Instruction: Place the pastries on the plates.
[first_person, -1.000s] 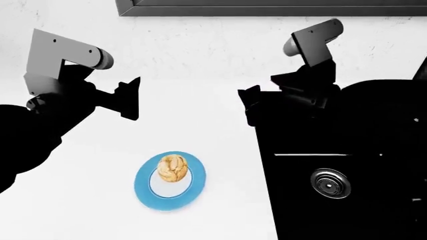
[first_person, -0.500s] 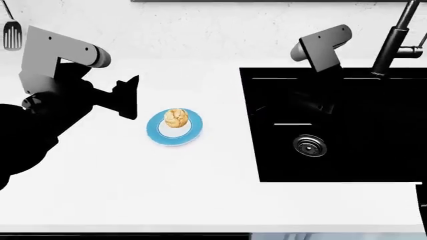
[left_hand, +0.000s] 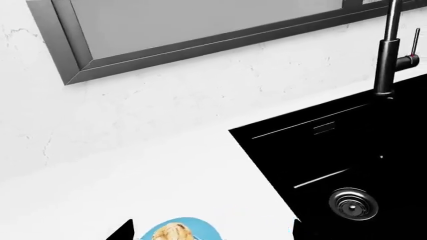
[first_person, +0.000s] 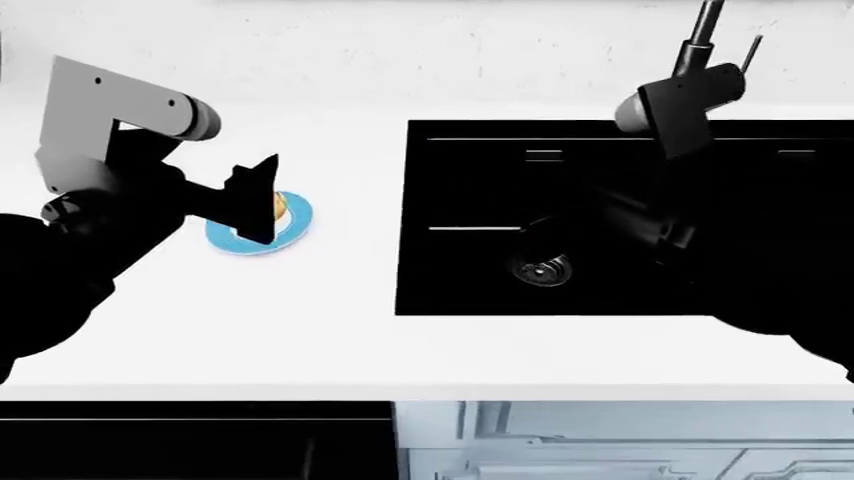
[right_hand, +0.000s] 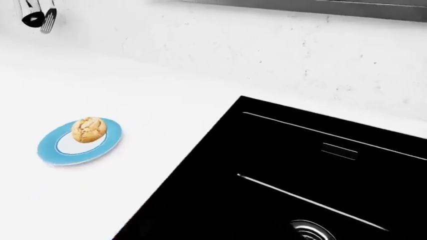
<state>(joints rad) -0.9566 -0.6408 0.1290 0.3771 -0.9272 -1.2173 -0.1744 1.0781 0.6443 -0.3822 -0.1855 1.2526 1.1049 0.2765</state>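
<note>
Left jaws (first_person: 254, 200) above bun (right_hand: 89, 129), blue plate (right_hand: 50, 147)

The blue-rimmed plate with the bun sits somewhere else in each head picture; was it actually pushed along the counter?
No. The view itself moved: the blue-rimmed plate and black sink both shifted left together, the round golden bun riding on the plate.

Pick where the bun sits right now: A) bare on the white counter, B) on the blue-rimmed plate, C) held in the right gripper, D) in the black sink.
B. In the right wrist view the bun rests on the blue-rimmed plate, toward its far edge, on the counter clear of the sink.
</note>
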